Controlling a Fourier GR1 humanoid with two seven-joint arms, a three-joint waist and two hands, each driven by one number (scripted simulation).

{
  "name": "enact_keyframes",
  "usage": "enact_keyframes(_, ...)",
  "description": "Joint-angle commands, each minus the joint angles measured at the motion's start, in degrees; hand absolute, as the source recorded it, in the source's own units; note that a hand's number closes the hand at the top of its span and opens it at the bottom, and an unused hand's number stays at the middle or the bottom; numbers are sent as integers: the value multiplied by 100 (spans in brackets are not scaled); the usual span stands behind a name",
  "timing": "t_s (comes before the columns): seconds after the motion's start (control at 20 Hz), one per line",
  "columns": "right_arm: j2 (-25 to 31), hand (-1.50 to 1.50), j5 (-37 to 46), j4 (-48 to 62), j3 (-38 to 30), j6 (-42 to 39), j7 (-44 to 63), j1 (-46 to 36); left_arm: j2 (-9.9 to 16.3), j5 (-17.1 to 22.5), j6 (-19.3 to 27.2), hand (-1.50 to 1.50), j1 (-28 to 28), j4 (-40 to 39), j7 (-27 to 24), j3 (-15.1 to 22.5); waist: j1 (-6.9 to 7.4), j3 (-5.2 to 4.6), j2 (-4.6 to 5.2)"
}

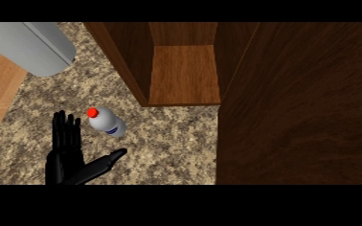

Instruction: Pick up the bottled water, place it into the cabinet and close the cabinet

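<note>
Grey cylinder (39, 48), upper left. Left hand (65, 165), low on the speckled desk (170, 143): fingers straight, spread wide, holding nothing. Bottle (107, 121), red-capped, just beside the fingertips, apart. Cabinet (185, 74) open, its door (290, 105) at right.

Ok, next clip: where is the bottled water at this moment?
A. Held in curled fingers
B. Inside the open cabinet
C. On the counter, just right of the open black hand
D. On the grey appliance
C: the bottled water, red cap up, stands on the speckled counter beside the left hand's straight fingers, outside the cabinet.
</note>
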State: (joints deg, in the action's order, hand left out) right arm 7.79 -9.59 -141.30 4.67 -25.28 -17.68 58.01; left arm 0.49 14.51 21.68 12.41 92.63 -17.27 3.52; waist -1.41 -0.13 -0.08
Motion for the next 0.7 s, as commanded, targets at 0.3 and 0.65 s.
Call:
enact_keyframes(0.3,83,-150,-406,-827,-398,-165,-62,481,-46,456,-385,-150,-1239,-2131,-984,-663,20,6,9)
enact_keyframes(0.65,198,-150,-799,-1106,-607,-378,-105,878,-44,547,-555,-150,-1541,-3269,-1780,-1019,23,3,15)
